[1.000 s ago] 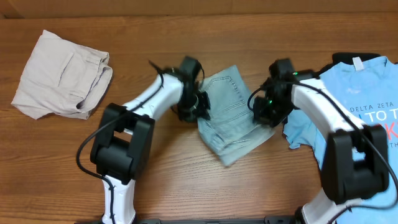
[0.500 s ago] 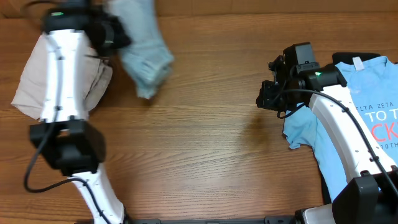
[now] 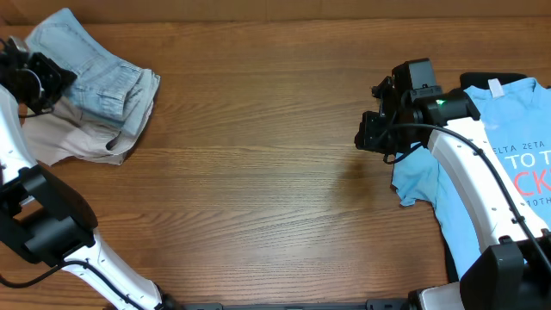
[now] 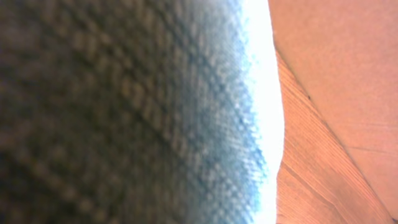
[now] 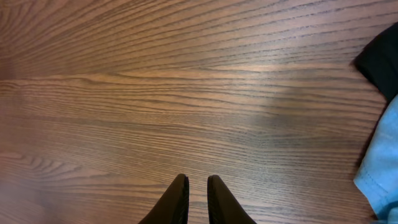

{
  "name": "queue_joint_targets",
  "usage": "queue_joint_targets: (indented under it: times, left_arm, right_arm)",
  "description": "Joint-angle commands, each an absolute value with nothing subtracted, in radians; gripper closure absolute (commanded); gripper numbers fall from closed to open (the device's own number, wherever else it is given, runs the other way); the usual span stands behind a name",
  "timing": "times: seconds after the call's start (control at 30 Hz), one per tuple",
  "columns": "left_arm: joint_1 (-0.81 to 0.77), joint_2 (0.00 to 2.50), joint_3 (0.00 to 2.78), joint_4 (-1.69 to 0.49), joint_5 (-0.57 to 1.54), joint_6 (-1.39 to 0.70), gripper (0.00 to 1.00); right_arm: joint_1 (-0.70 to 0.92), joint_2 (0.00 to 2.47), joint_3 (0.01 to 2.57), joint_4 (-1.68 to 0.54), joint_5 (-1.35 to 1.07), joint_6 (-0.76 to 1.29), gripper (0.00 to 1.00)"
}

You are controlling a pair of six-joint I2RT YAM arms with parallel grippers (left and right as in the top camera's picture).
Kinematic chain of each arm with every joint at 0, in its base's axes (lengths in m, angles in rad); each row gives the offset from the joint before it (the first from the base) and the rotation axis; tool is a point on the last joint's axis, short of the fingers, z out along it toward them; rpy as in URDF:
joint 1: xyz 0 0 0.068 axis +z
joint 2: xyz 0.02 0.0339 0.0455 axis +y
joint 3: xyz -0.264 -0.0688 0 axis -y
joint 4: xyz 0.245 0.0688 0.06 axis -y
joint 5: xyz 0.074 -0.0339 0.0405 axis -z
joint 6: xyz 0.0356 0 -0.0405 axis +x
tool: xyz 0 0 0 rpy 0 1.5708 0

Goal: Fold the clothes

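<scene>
Denim shorts (image 3: 99, 73), in mid-air under the swinging left arm half a second ago and at table (image 3: 258, 189) centre a second ago, now lie folded on top of the beige shorts (image 3: 65, 146) at the far-left corner. The left gripper (image 3: 47, 79) is at their left edge, and its wrist view is filled with blurred denim (image 4: 124, 112), so I cannot tell if it grips or not. The right gripper (image 5: 198, 180) has not moved in that half second, fingers almost together on nothing over bare wood beside the blue T-shirt (image 3: 508, 129) and a black garment (image 5: 379, 62).
</scene>
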State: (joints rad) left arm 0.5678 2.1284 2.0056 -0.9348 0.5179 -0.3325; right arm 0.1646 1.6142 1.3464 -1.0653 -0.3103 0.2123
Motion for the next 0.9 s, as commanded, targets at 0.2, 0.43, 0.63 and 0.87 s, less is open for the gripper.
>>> queue_joint_targets:
  times: [0.2, 0.43, 0.63, 0.87]
  left_arm:
    - [0.585, 2.117, 1.960, -0.942, 0.297, -0.289, 0.00]
    - [0.633, 2.116, 2.233, -1.157, 0.336, -0.232, 0.00]
    - [0.617, 2.114, 2.634, -1.412, 0.702, 0.086, 0.01]
    - [0.439, 2.035, 2.931, -1.689, 0.620, 0.224, 0.10]
  right_arm:
    - [0.168, 1.612, 1.352, -1.102, -0.316, 0.213, 0.86]
    - [0.167, 1.612, 1.353, -1.098, -0.316, 0.213, 0.86]
    - [0.169, 1.589, 1.382, -1.114, -0.316, 0.213, 0.86]
    - [0.172, 1.424, 1.502, -1.112, -0.315, 0.213, 0.86]
